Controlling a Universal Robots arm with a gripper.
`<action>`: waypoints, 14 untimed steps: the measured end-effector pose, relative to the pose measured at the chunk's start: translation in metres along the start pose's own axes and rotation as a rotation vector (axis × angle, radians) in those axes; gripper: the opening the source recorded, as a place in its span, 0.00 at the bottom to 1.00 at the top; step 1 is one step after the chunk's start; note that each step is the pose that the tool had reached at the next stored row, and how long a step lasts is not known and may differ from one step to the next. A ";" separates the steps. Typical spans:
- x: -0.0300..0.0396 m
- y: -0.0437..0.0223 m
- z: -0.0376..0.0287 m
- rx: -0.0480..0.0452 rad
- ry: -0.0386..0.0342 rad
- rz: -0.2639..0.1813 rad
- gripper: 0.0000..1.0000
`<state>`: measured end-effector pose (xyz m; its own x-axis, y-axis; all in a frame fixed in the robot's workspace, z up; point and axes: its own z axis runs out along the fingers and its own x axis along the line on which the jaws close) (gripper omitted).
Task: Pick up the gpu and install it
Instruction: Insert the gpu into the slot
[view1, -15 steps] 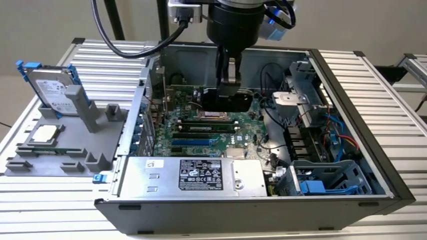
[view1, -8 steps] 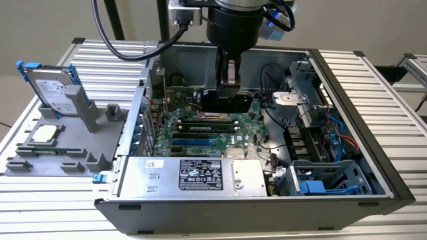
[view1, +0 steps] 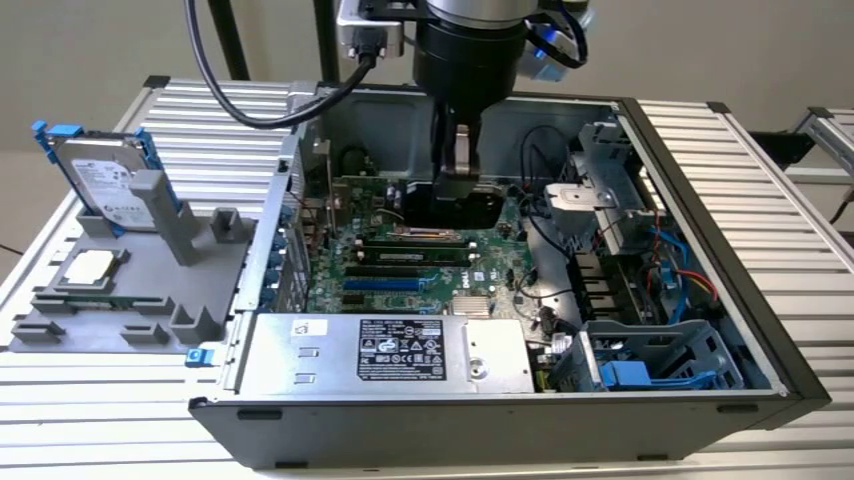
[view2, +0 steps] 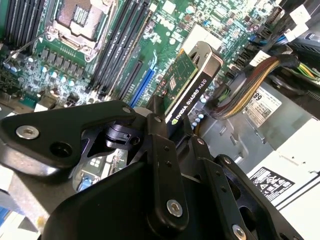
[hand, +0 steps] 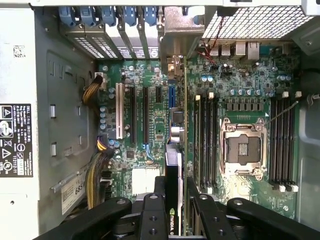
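My gripper (view1: 454, 185) is down inside the open computer case (view1: 694, 200), shut on the gpu (view1: 454, 210). The gpu (view2: 186, 82) is a thin green and black card with a silver bracket at its far end. In the first wrist view the gpu (hand: 174, 170) stands edge-on between my two fingers (hand: 159, 205), and its bracket reaches toward the rear slot openings. It hangs over the expansion slots of the large green motherboard (hand: 145, 125), close to a blue slot (view2: 142, 85). Whether its edge touches a slot I cannot tell.
A silver hard drive in a blue frame (view1: 107, 185) stands on a grey fixture (view1: 120, 290) at the exterior view's left. Inside the case are the power supply (view1: 400, 350), a drive cage (view1: 654, 365), bundled cables (view2: 245, 85) and the CPU socket (hand: 242, 147).
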<state>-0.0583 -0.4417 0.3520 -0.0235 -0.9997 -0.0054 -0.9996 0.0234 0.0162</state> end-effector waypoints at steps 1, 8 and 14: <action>0.0000 0.0000 0.0005 0.0000 0.0000 0.000 0.00; 0.0000 -0.0001 0.0062 0.0000 0.0000 0.000 0.00; 0.0001 -0.0002 0.0109 0.0000 0.0000 0.000 0.00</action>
<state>-0.0583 -0.4417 0.3411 -0.0237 -0.9997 -0.0054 -0.9996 0.0236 0.0162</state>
